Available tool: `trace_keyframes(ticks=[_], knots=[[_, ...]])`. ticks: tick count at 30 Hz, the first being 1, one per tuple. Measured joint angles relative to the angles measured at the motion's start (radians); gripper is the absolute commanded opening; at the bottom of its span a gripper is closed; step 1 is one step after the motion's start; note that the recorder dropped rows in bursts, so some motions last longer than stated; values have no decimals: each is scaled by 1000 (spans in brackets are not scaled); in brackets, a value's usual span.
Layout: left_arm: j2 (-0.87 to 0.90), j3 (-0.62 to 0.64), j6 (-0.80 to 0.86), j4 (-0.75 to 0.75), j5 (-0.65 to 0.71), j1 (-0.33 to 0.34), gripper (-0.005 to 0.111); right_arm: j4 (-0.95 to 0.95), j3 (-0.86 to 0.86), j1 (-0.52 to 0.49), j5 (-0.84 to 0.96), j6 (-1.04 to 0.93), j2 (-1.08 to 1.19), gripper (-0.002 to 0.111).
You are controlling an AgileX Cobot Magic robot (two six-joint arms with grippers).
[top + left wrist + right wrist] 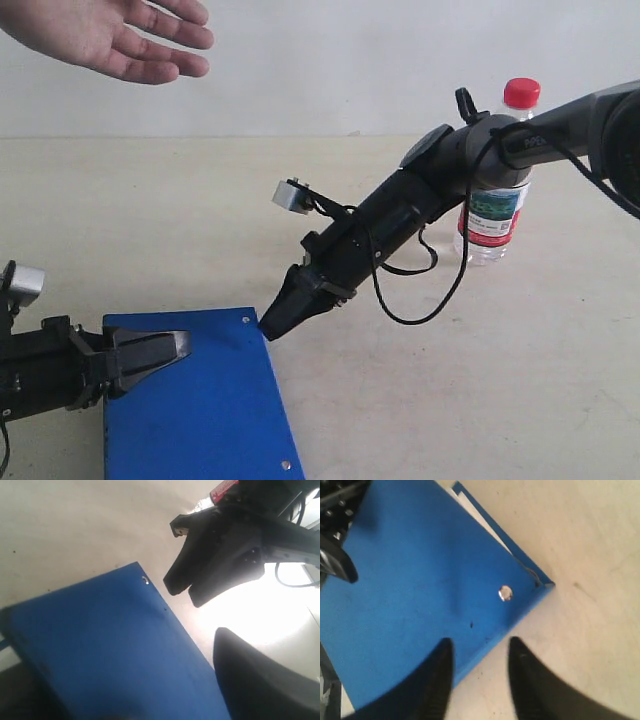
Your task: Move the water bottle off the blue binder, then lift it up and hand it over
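The water bottle (497, 190) stands upright on the table at the right, off the blue binder (200, 410) and partly behind my right arm. The binder lies flat at the lower left. My right gripper (272, 328) points down at the binder's far right corner. In the right wrist view this gripper (480, 642) is open and straddles the binder's (420, 570) edge near a silver rivet (505, 593). My left gripper (170, 350) hovers low over the binder's left part, open with nothing between its fingers. Only one left finger (260, 680) shows clearly above the binder (100, 645).
An open human hand (120, 40) is held out at the top left, above the table. The beige tabletop (450, 380) spreads to the right of the binder. A black cable (420, 310) loops down from my right arm.
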Motion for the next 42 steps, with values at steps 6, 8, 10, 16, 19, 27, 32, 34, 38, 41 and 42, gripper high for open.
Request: trace_keyframes(ticks=[6, 8, 10, 16, 19, 27, 32, 34, 38, 41, 42], knots=[[0, 0, -45, 47, 2, 0, 65, 0, 0, 0, 0, 27, 0, 60], [0, 0, -74, 78, 2, 0, 59, 4, 0, 0, 0, 34, 0, 60], [0, 0, -96, 99, 2, 0, 42, 6, 0, 0, 0, 36, 0, 60], [0, 0, -112, 113, -8, 0, 5, 28, 0, 0, 0, 50, 0, 60], [0, 0, -72, 129, -40, -2, 4, 36, 0, 0, 0, 54, 0, 60], [-8, -2, -12, 157, -53, 0, 4, 92, 0, 0, 6, 54, 0, 60], [-8, -14, -10, 163, -49, 0, 4, 95, 0, 26, 6, 50, 0, 60], [-8, -23, -24, 169, -37, 2, 4, 89, 0, 71, -11, 49, -1, 60], [-8, -25, -56, 171, -8, 6, 4, 65, 0, 107, -53, 28, -6, 51], [-8, -25, -70, 173, 15, 12, 6, 58, 0, 127, -84, 28, -7, 27], [-8, -25, -72, 174, 19, 13, 8, 55, 0, 129, -89, 28, -7, 20]])
